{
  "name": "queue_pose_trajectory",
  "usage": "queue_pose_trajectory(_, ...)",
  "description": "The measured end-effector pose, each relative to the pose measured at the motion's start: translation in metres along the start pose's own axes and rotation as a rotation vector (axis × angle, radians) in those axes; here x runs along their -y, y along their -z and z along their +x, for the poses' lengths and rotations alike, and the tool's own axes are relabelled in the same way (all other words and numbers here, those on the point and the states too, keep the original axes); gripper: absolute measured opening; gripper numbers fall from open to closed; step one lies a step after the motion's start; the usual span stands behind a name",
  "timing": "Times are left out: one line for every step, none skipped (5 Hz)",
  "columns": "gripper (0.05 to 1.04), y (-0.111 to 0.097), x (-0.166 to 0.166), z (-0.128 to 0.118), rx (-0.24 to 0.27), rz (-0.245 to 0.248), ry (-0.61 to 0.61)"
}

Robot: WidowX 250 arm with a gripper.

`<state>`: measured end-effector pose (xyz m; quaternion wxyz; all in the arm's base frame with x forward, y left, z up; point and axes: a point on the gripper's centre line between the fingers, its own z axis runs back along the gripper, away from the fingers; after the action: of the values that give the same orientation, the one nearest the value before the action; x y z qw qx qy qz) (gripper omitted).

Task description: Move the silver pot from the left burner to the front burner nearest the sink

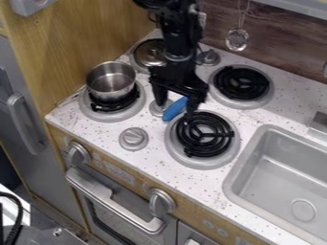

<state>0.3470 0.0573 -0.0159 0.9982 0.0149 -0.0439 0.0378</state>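
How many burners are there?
4: the front left one, under the pot; the back left one, under a lid; the back right one; the front right one, near the blue thing.

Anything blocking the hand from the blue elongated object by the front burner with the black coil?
Nothing visible in between. The black two-finger hand is right at the blue elongated object, fingers apart. Nearest neighbours: silver round knob on one side, black coil burner on the other. Contact: can't tell.
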Motion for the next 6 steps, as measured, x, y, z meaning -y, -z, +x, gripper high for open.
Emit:
queue_pose_trajectory(0.996, -0.004, -0.043, 0.001, 0.017, 0.035, -0.082)
queue_pose_trajectory(0.996, 0.0, -0.071, 0.002, -0.001, 0.073, -0.117)
queue_pose_trajectory(0.996, 0.008, -0.095, 0.003, -0.011, 0.106, -0.145)
queue_pose_trajectory(0.996, 0.034, -0.106, 0.007, -0.039, 0.117, -0.174)
queue_pose_trajectory(0.997, 0.054, -0.11, 0.018, -0.034, 0.106, -0.195)
queue_pose_trajectory(0.997, 0.062, -0.109, 0.034, 0.001, 0.074, -0.19)
